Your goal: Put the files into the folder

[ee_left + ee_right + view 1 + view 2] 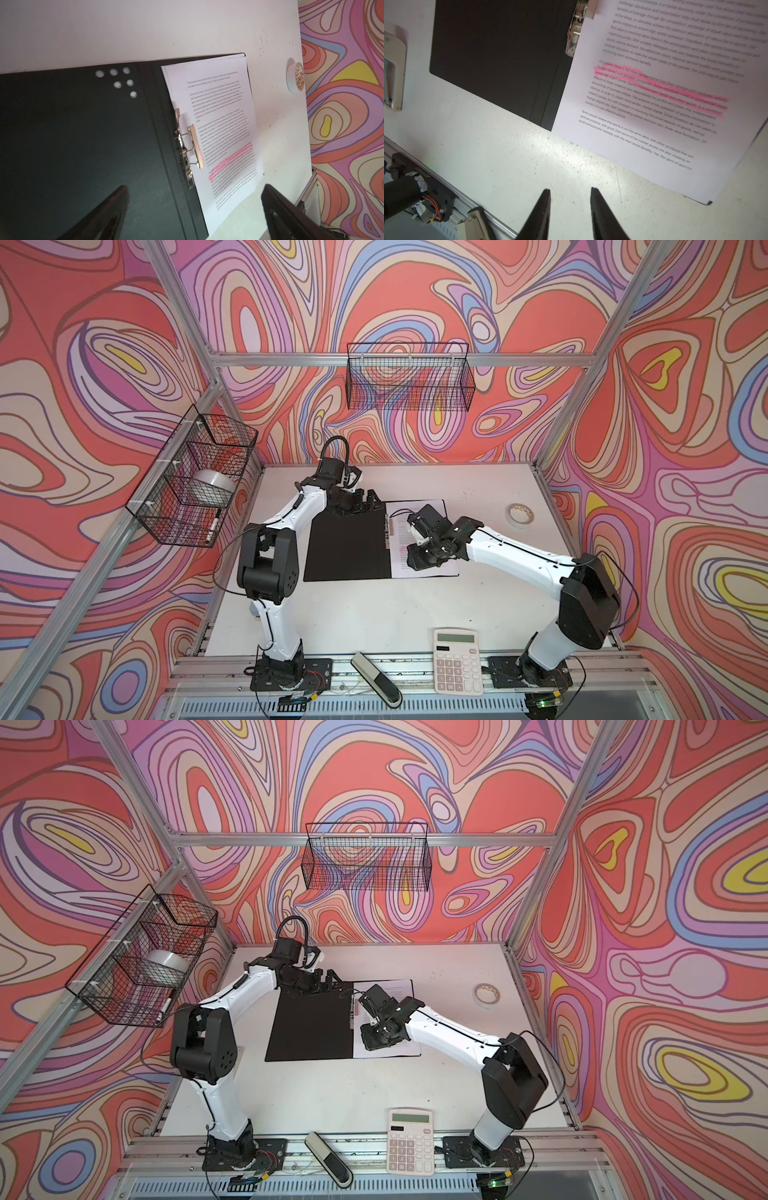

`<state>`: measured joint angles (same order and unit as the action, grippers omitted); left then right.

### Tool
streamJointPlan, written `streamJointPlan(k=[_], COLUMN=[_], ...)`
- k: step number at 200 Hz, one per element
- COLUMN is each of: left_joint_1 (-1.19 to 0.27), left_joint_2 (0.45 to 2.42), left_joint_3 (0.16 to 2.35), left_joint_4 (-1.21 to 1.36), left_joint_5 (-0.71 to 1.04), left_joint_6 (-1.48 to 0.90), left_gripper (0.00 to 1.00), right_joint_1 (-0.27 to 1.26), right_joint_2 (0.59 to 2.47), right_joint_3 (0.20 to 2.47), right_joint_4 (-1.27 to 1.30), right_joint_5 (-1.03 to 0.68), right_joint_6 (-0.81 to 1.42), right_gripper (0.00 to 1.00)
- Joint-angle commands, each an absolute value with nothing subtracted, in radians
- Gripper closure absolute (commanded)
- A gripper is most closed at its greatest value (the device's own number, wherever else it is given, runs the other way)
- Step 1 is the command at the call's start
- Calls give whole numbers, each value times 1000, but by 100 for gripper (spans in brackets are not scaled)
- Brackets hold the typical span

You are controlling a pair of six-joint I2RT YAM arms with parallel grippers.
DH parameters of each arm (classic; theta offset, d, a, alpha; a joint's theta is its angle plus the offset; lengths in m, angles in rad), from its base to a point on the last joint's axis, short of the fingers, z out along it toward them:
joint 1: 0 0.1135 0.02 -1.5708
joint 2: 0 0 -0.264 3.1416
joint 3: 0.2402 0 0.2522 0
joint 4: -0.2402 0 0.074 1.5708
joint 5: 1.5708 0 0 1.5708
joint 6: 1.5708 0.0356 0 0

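Right gripper (pixel 570 189) jaws are slightly parted and empty above bare table (pixel 508 155), just off the near edge of the files (pixel 654 104). Left gripper (pixel 194 187) is spread wide, nothing held, over the open folder (pixel 83 135). In both top views the files are laid on the folder's 3 o'clock half, the metal clip (pixel 195 145) along their 9 o'clock edge.
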<state>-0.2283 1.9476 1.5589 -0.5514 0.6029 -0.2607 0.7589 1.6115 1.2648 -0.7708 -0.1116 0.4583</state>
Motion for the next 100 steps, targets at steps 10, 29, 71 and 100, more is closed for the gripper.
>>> streamJointPlan(k=[10, 29, 71, 100], left_joint_1=[-270, -281, -288, -291], left_joint_2=[2051, 2102, 2162, 2189], left_joint_3=[1657, 1690, 1708, 1712], left_joint_4=[-522, -514, -497, -481], left_joint_5=[613, 616, 603, 611], left_joint_6=[-243, -254, -268, -273], left_gripper=[0, 0, 0, 0], right_joint_1=[680, 615, 546, 519], right_joint_2=[1484, 1409, 1345, 1353], right_joint_3=[1171, 1110, 1070, 1078], right_joint_4=[-735, -696, -689, -682], right_joint_5=[-105, -157, -189, -205], right_joint_6=[527, 552, 552, 540], right_gripper=[65, 65, 65, 65])
